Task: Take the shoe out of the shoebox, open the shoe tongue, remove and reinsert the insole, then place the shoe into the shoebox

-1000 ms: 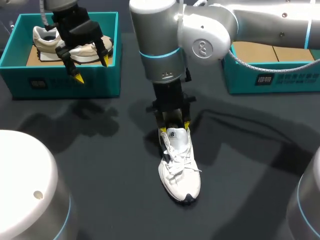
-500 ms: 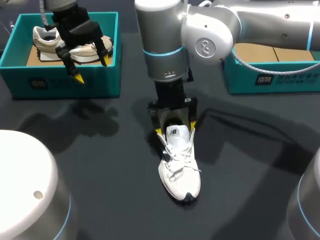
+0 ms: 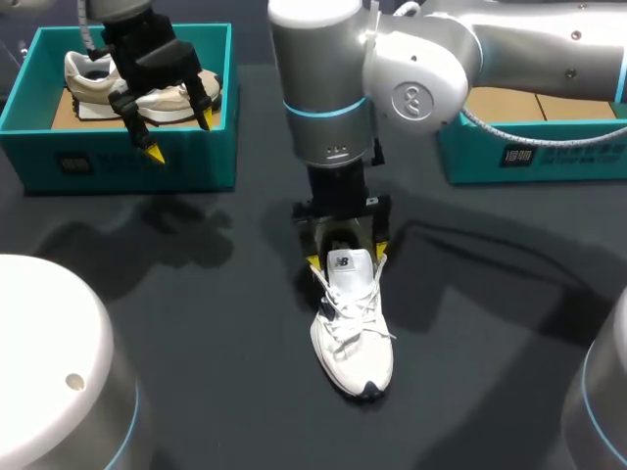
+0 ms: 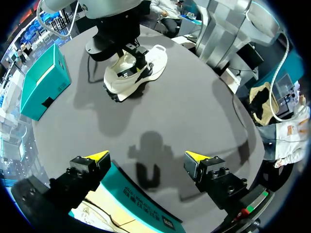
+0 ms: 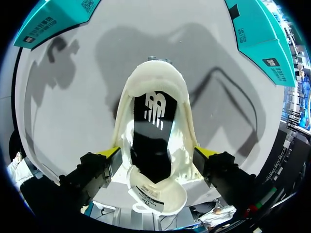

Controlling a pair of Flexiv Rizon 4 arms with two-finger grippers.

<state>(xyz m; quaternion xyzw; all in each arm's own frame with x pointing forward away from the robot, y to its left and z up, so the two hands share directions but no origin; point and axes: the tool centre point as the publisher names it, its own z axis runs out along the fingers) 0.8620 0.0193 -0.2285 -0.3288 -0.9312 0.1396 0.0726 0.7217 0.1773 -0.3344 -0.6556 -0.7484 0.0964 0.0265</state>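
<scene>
A white lace-up shoe point(image 3: 353, 333) stands on the dark table, toe toward the front edge. My right gripper point(image 3: 348, 257) hangs over its heel end, open, a yellow tip on either side of the collar. In the right wrist view the shoe point(image 5: 155, 87) sits between the spread fingers point(image 5: 109, 154). Its tongue point(image 5: 155, 196) is folded back and the dark insole point(image 5: 153, 141) shows inside. My left gripper point(image 3: 180, 137) hovers open and empty above the left teal shoebox point(image 3: 127, 166), which holds a second, cream shoe point(image 3: 83, 78). From the left wrist the white shoe point(image 4: 133, 73) lies far ahead.
Another teal shoebox point(image 3: 529, 157) with a brown cardboard floor stands at the back right, behind my right arm. The left box's wall point(image 4: 126, 199) lies just beneath the left gripper point(image 4: 146, 156). Both boxes point(image 5: 53, 17) point(image 5: 257, 34) flank the shoe's far side.
My right gripper's fingers have spread wider around the shoe's collar, and the arm has shifted slightly right. The shoe and the left arm have stayed put.
</scene>
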